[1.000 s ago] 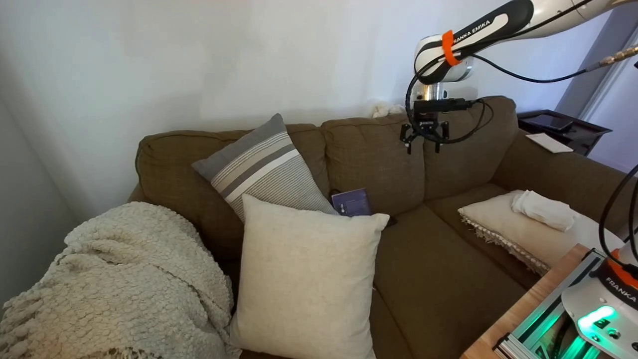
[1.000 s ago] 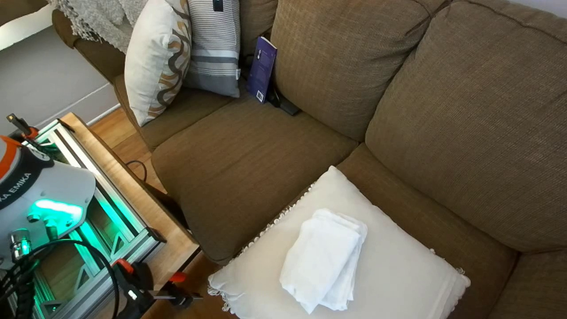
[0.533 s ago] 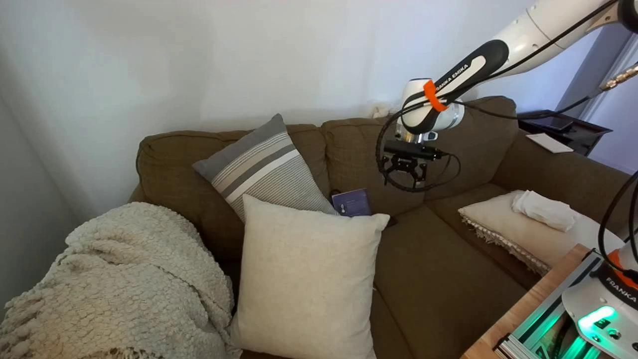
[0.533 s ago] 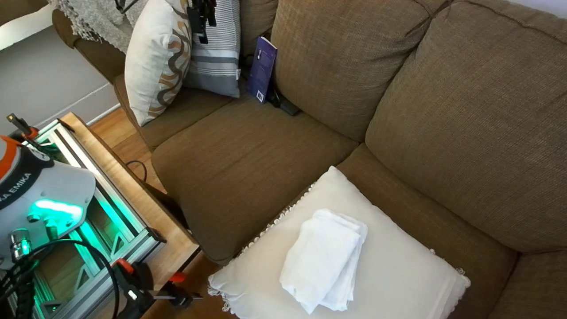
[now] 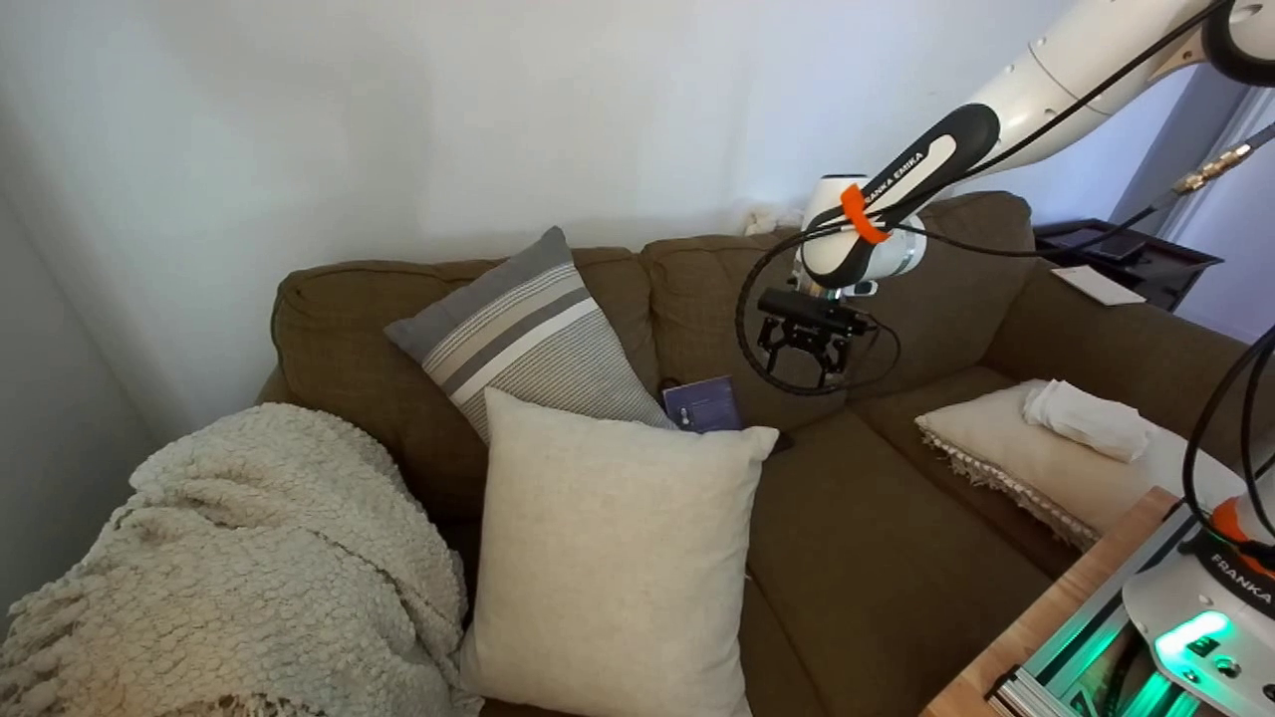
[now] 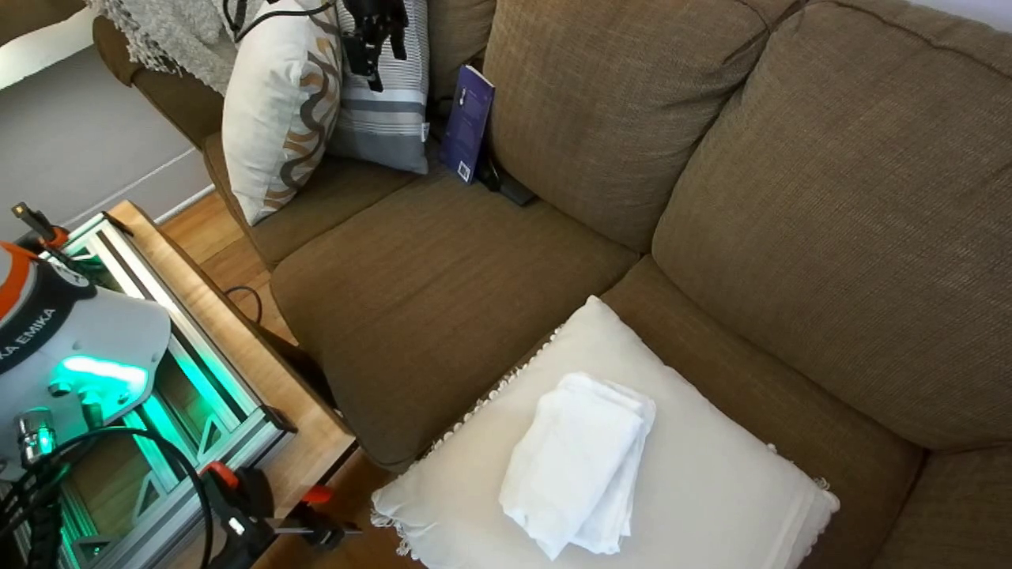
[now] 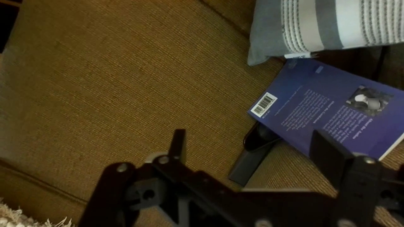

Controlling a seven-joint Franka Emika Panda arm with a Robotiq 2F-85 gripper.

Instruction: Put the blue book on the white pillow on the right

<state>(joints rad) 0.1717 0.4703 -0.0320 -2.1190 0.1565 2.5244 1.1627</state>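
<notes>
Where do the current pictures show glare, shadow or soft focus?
In both exterior views, the green light on the robot base glares nearly white at its core; in an exterior view, the wall shows faint, soft-edged shadows; in the wrist view, the gripper is dark and blurred, while the blue book is clearer, though its smallest print is unreadable.

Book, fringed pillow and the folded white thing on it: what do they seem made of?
Book: paper with a smooth, probably coated cover, by its printed face and pale page edge.
Fringed pillow: matte fabric, perhaps cotton, given soft creases and bobbly trim; filling hidden.
Folded white thing: thin and matte, cloth or paper; its loose, rumpled layers leave both open.
</notes>
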